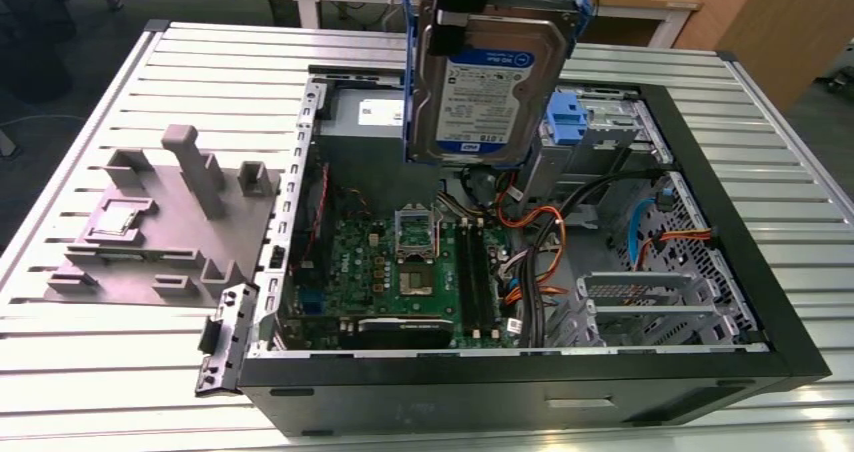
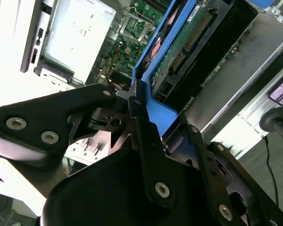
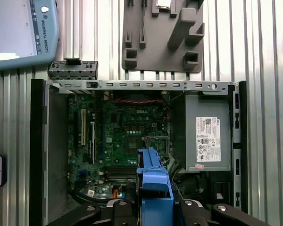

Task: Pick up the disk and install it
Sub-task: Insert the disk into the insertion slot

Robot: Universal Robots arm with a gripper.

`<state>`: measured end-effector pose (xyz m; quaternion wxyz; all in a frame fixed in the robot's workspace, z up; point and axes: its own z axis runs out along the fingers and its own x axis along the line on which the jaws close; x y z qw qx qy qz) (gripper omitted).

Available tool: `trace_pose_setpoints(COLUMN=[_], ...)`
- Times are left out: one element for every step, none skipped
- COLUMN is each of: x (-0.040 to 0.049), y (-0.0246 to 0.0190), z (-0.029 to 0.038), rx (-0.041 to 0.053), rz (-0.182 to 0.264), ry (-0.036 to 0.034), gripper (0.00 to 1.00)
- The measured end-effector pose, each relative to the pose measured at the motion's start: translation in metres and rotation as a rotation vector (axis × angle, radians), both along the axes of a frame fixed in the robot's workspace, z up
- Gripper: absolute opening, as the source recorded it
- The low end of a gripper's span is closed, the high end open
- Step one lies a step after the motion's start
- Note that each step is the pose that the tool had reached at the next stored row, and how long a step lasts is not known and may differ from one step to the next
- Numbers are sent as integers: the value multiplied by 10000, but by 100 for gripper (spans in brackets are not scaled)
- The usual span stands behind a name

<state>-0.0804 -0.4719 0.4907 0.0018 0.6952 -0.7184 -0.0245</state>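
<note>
One flat silver hard drive (image 1: 487, 82) in a blue plastic carrier frame hangs upright above the open black computer case (image 1: 534, 390). The black gripper (image 2: 148, 110) has its jaws clamped on the frame.

Ribbed metal table (image 1: 107, 372), wooden desks (image 1: 654, 0) behind, dark grey floor (image 1: 94, 32)

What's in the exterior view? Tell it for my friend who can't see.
The gripper holds the disk, silver with a blue frame, upright above an open computer case on a slatted metal table. A green motherboard lies inside, and a grey fixture sits at the exterior view's left.
</note>
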Motion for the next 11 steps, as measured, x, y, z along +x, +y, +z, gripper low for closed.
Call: trace_pose_setpoints(x=[0, 0, 0, 0, 0, 0, 0, 0, 0, 0, 1], y=[-18, -34, -50, -67, -84, -100, -115, -128, -140, -148, -153], z=[0, 0, 0, 0, 0, -1, -1, -2, -2, -2, -3], rx=[-19, -34, -47, -59, -69, -75, -79, -81, -82, -82, -81], rz=[0, 0, 0, 0, 0, 0, 0, 0, 0, 0, -1], ry=[0, 0, 0, 1, 0, 0, 0, 0, 0, 0, -2], gripper=[36, 36, 36, 36, 36, 36, 36, 36, 36, 36, 36])
